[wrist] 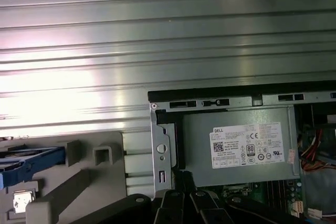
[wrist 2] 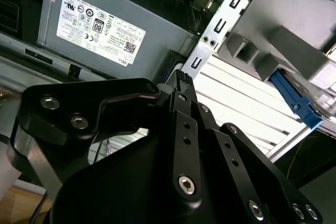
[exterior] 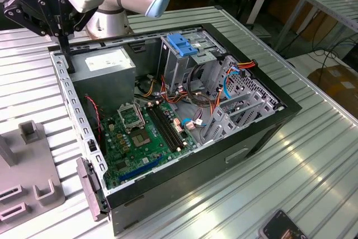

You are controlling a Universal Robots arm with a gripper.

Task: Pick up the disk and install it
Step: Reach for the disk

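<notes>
Disk hasn't gone anywhere as far as I can see. In the first wrist view its blue side rail pokes out of the grey holder, which sits on the tabletop outside the computer case. The second wrist view shows the same blue rail resting in that holder, well apart from the arm. In the exterior view the holder is off to the exterior view's left of the case. The gripper hangs over the far left corner of the case, right by the edge of the power supply. Its jaws look pinched narrow, tips together, with nothing between them. You get the same read in both wrist views, where the black linkage runs down to a single tip with no gap. So progress-wise I'd call it basically zero: the pickup isn't done and the install isn't either. Inside the case the drive cage with the blue handle stands upright past the motherboard, with loose cables around it. I can't tell from here which slot is meant for the disk.
</notes>
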